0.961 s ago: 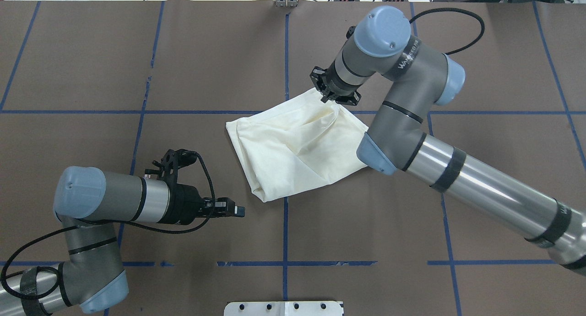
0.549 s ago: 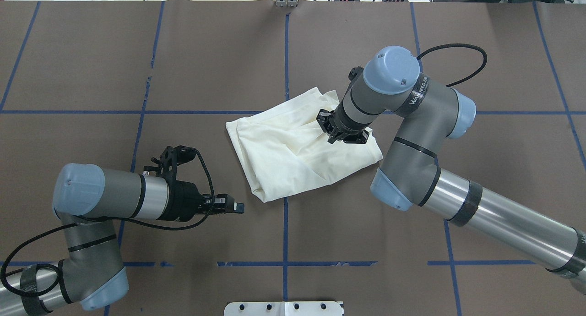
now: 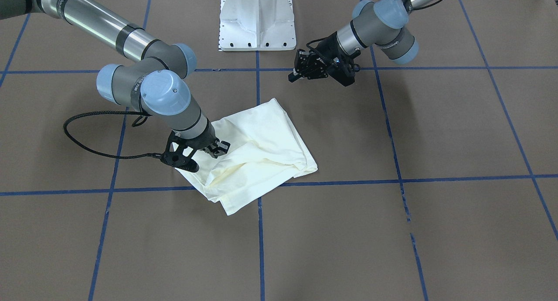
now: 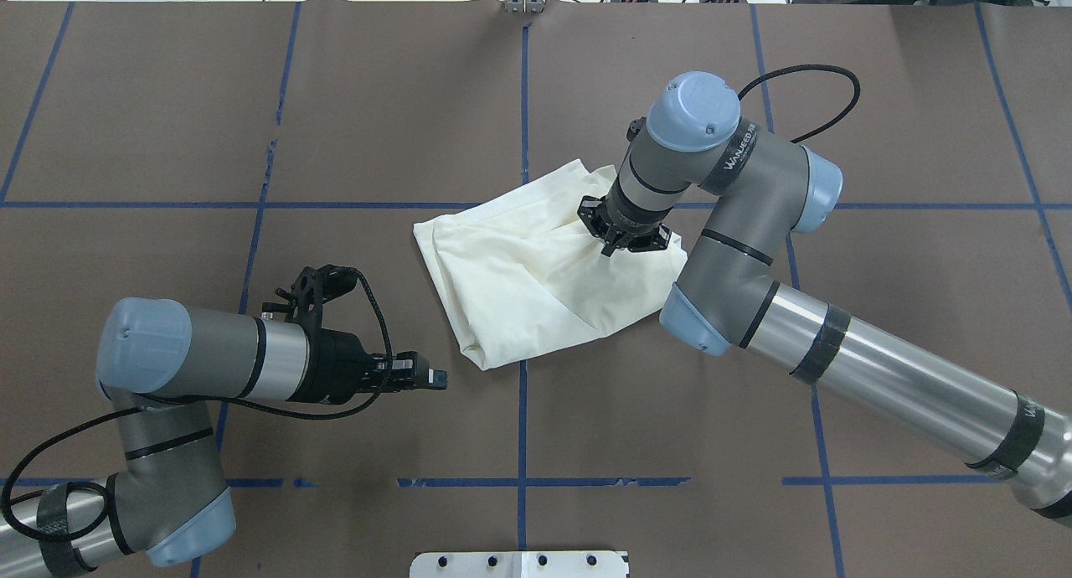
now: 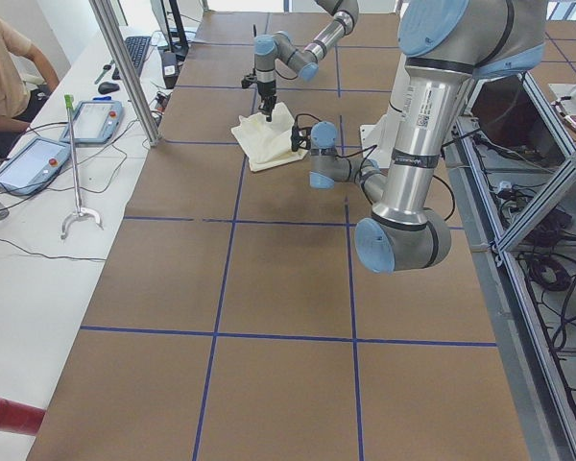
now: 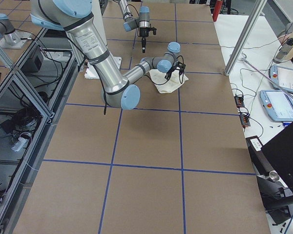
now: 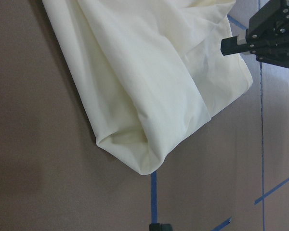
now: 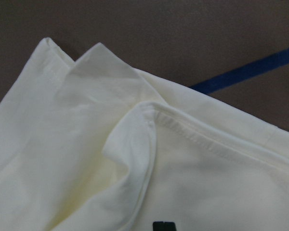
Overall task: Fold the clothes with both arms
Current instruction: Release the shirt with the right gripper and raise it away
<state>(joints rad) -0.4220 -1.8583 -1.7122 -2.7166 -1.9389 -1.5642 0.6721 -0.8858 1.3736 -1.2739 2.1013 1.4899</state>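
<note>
We take the overhead view as our clock, 12 o'clock pointing away from the robot.

Left gripper [image 4: 431,380]: it is off the cloth, near the shirt's [image 4: 519,268] 7 o'clock corner but clear of it, and points toward 3 o'clock. Its fingers are drawn narrow and hold nothing.

Shirt: it lies at the middle of the tabletop [image 4: 167,100], over a crossing of the blue tape lines [image 4: 377,205]. It is folded to a rough four-sided bundle with the plain cream side up and no print showing. The 7 o'clock corner is rounded and puffed. A raised ridge runs toward the 2 o'clock part.

Right gripper [image 3: 220,149]: it points down into the shirt's 2 o'clock part with its tips at the cloth. The fingers are narrow. We judge that they are shut on nothing and press on the cloth from above.

Step in hand, in our judgement: the right arm is pressing down a fold across the body of the shirt while the left arm waits.

Next move, in our judgement: the right gripper should be lifted off without dragging the ridge. The left gripper must then widen and take the 7 o'clock corner, so that both arms can make the next fold. The loose layers there may slip apart if only the top one is taken.
</note>
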